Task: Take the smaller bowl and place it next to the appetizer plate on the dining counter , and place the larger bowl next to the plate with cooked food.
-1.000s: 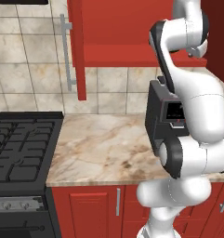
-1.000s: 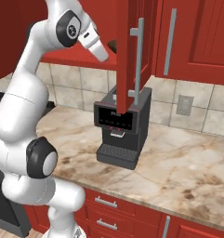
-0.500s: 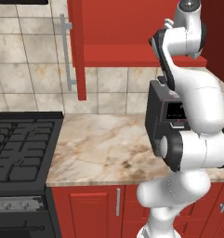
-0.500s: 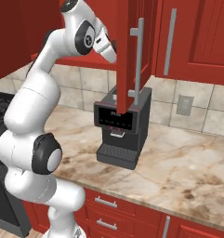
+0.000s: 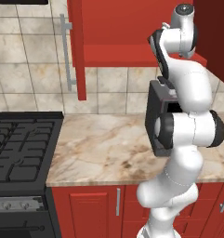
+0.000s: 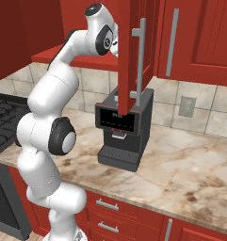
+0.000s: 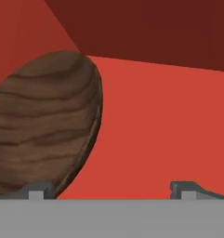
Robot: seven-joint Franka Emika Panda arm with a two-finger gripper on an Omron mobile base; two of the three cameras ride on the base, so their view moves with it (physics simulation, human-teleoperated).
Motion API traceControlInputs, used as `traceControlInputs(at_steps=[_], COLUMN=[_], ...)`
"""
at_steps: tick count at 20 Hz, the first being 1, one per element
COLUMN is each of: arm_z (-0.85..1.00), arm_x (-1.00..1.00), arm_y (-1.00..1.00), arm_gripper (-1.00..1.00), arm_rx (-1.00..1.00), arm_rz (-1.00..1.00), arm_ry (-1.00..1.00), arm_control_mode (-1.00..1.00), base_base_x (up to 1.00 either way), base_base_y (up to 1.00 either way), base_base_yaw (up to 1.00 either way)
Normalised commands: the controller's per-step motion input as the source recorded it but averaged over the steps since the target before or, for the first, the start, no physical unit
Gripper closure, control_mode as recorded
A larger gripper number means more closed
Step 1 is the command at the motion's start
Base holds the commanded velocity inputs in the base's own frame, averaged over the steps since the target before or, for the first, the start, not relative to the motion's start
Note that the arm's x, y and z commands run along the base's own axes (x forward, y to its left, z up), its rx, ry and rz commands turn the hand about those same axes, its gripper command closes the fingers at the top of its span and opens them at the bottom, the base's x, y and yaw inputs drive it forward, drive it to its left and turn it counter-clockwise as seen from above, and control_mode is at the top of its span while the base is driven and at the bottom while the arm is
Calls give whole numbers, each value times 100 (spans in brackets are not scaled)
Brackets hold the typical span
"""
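Observation:
The smaller bowl (image 7: pixel 43 130), dark brown wood with clear grain, lies on the left of the hand view against the red inside of an upper cabinet. My gripper (image 7: pixel 112 191) is open, its two fingertips (image 7: pixel 36 190) set wide apart at the bottom. The left tip sits just under the bowl's near rim and the right tip is over bare red shelf. In the base views my arm (image 6: pixel 93 40) is stretched up, and the hand goes in behind the open cabinet door (image 6: pixel 130 52). The larger bowl, both plates and the dining counter are out of view.
A black coffee machine (image 6: pixel 122 134) stands on the marbled wall counter (image 5: pixel 104 148) right below the cabinet. A black gas stove (image 5: pixel 20 148) sits to the left. The open door (image 5: pixel 76 42) juts out over the counter. Closed red cabinets (image 6: pixel 195 37) are to the right.
The arm has straightened upward and carried the hand deeper into the open cabinet. The jaws have stayed wide.

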Motion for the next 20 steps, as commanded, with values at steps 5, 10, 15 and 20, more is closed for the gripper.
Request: traceControlInputs(at_steps=[5, 10, 15, 20], arm_z=[0, 1, -32, -42], arm_x=[71, 37, 39, 45], arm_y=[-2, -8, -23, -2], arm_gripper=[-100, -100, -100, 100], arm_rx=[0, 0, 0, 0], arm_rz=[4, 2, 0, 0], arm_ry=[4, -2, -5, -3], arm_control_mode=[-100, -100, -100, -100], base_base_x=[0, 0, 0, 0], base_base_y=[0, 0, 0, 0], base_base_yaw=[0, 0, 0, 0])
